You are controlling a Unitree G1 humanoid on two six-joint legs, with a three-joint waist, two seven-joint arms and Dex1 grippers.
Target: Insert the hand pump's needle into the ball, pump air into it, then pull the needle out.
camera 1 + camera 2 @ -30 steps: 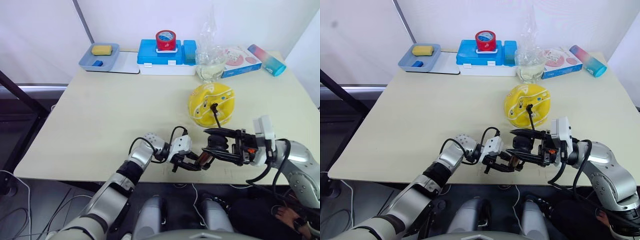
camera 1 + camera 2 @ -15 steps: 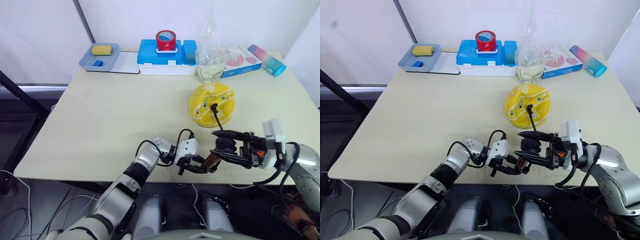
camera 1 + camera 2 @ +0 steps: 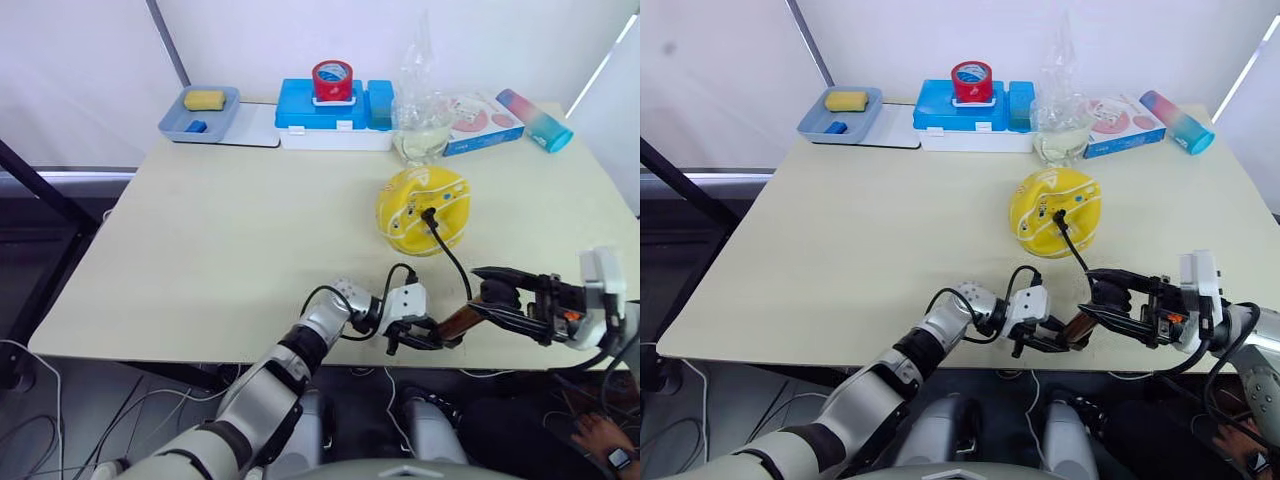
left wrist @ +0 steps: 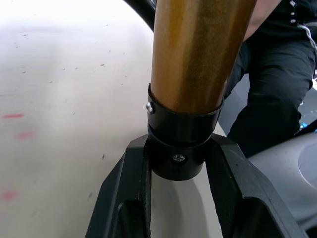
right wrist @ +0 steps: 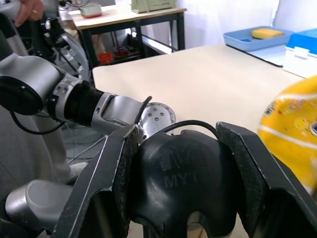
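Pumping is your step now: the needle (image 3: 424, 212) already sits in the ball (image 3: 422, 209) mid-table. Your left gripper (image 3: 432, 338) clamps the pump (image 3: 457, 322) base, your right gripper (image 3: 492, 293) clamps the handle (image 5: 181, 181); withdrawal remains.

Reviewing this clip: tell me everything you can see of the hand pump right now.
The hand pump is a slim gold-bronze metal tube with a black end cap. It lies near the table's front edge; the left gripper clamps the cap, the right gripper grips its black handle. Its thin black hose curves up into the yellow ball.
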